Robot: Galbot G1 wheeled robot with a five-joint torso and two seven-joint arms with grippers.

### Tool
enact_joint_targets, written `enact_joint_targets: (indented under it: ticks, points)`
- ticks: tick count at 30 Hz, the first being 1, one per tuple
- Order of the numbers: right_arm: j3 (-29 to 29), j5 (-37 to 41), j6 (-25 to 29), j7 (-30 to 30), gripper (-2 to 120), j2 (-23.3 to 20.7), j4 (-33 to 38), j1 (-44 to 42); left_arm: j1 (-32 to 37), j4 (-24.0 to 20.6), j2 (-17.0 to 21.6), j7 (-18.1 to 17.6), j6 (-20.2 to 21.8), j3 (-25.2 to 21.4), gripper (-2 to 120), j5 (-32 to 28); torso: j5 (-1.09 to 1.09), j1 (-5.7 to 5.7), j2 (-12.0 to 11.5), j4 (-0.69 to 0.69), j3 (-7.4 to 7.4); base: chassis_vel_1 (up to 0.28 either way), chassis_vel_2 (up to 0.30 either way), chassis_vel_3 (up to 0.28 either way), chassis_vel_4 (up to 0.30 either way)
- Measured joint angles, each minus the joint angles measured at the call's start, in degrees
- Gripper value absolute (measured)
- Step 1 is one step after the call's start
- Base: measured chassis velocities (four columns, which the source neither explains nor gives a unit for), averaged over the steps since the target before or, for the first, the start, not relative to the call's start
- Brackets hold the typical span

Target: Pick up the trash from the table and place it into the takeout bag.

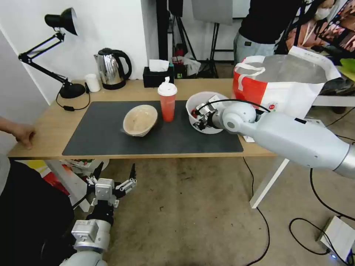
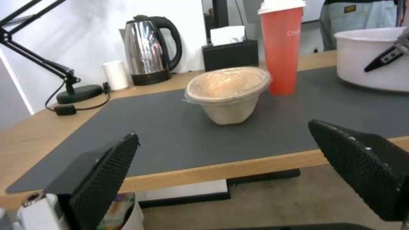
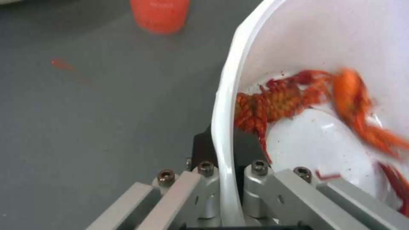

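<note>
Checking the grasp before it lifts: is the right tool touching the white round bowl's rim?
Touching. The right wrist view shows the right tool pinching the white round bowl rim.

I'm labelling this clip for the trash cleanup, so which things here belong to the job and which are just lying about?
Part of the job:
- white bowl with crayfish shells, its rim clamped by the right gripper
- red cup
- paper bowl
- takeout bag

Just lying about:
- kettle
- tissue box
- desk lamp
</note>
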Motion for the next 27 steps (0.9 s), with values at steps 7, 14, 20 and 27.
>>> enact_joint_targets:
  ticks: [7,14,20,27]
  points:
    - [-0.1,0.7,0.0,0.6,0,-0.1,0.3,0.6,0.0,0.0,0.0,0.0,0.0,0.0,100,0.0,0.0,0.0,0.0,0.0,-0.01,0.0,0.0,0.0,0.0]
    - [-0.8,1.5,0.1,1.3,0,-0.8,1.2,1.9,0.0,0.0,0.0,0.0,0.0,0.0,100,0.0,0.0,0.0,0.0,0.0,-0.01,0.0,0.0,0.0,0.0]
    - [-0.8,1.7,0.1,0.3,0,-1.0,1.7,3.4,0.0,0.0,0.0,0.0,0.0,0.0,100,0.0,0.01,0.01,0.0,0.0,0.0,0.0,0.0,0.0,0.0]
    - [-1.0,2.4,0.2,-1.5,0,-1.8,4.3,7.3,0.0,0.0,0.0,0.0,0.0,0.0,100,0.0,0.0,0.0,0.0,-0.01,-0.01,0.0,0.0,0.0,0.0]
